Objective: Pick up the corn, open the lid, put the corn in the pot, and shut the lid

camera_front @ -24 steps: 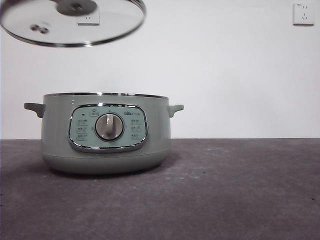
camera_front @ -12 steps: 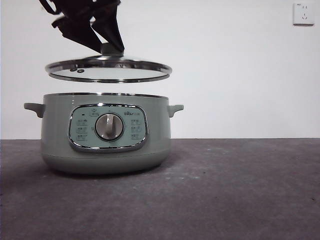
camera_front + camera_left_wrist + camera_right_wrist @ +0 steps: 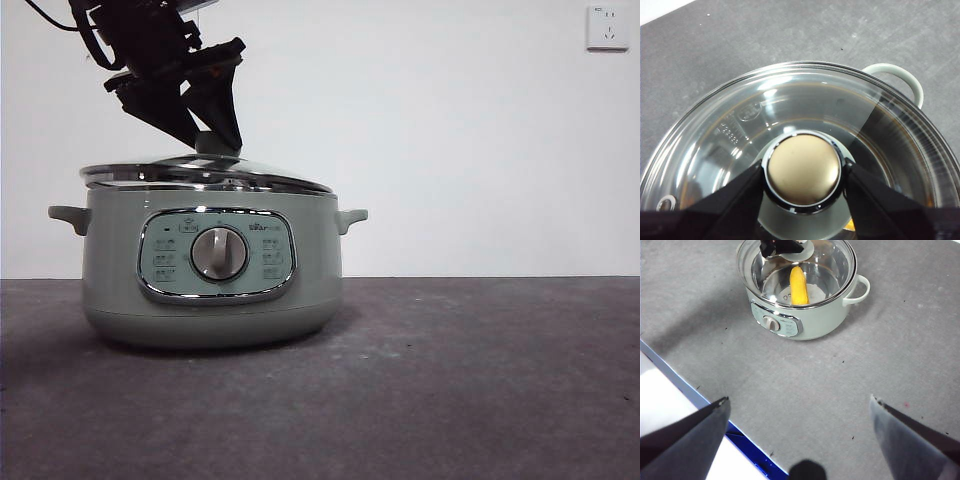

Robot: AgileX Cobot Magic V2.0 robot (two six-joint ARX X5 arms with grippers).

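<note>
The sage-green pot [image 3: 210,300] stands on the dark table at the left. The glass lid [image 3: 200,172] lies on its rim, its left edge a little higher than its right. My left gripper [image 3: 215,140] comes down from the top left and is shut on the lid's knob [image 3: 804,167], one black jaw on each side. The yellow corn [image 3: 798,286] lies inside the pot [image 3: 805,322], seen through the lid [image 3: 835,265]. My right gripper [image 3: 799,399] hangs open high above the table, well away from the pot, holding nothing.
One pot handle [image 3: 900,80] sticks out beside the lid. A white surface with a blue edge [image 3: 715,415] borders the table near the right arm. A wall socket [image 3: 607,27] sits on the white wall at the back right.
The left gripper has brought the lid down from high at the upper left, over the pot, and onto its rim. The pot has not moved.
</note>
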